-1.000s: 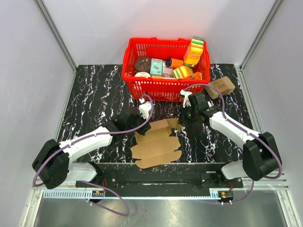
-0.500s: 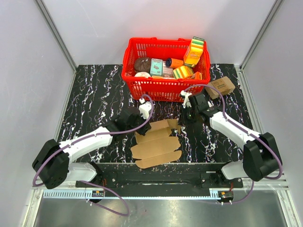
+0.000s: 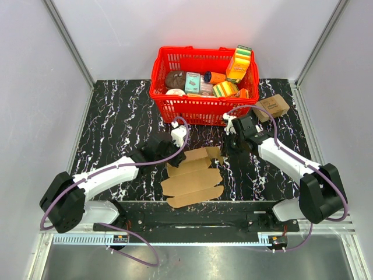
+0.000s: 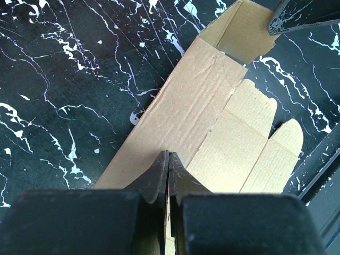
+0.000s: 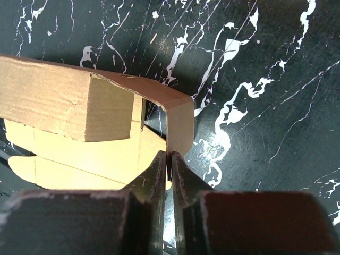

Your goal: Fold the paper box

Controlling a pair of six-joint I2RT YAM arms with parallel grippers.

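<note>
The paper box (image 3: 192, 178), plain brown cardboard, lies partly unfolded on the black marble table between the two arms. My left gripper (image 3: 169, 153) is at its far left corner. In the left wrist view that gripper (image 4: 169, 155) is shut on the near end of a long side panel (image 4: 180, 117). My right gripper (image 3: 224, 150) is at the far right corner. The right wrist view shows it (image 5: 170, 155) shut on a narrow flap (image 5: 179, 125) that stands upright and bends round the corner. Beside it a short folded wall (image 5: 58, 103) stands raised.
A red basket (image 3: 198, 109) full of groceries stands just beyond the box at the back. A small brown carton (image 3: 272, 107) with dark print lies to the basket's right. Grey walls close in the table on the left, right and back.
Hardly anything: the right gripper has shifted very slightly at the far right corner. The box and the left arm stay where they were.
</note>
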